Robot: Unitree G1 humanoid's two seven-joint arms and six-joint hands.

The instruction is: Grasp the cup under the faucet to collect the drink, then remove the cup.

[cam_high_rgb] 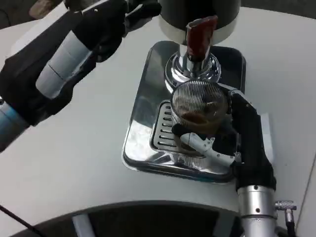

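One head view: the right robot hand [217,143] clasps the ribbed cup [198,111] above the drip tray [143,123] under the faucet [200,37], drink inside. Filling step; next, draw it clear, level. Left robot hand [111,22]: grip unclear.

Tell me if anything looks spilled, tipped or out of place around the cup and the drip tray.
Nothing stands out. The cup is upright above the drip tray beneath the faucet, with brown drink inside, held by the right robot hand. No liquid shows on the tray or the table. The left robot hand is raised beside the dispenser.
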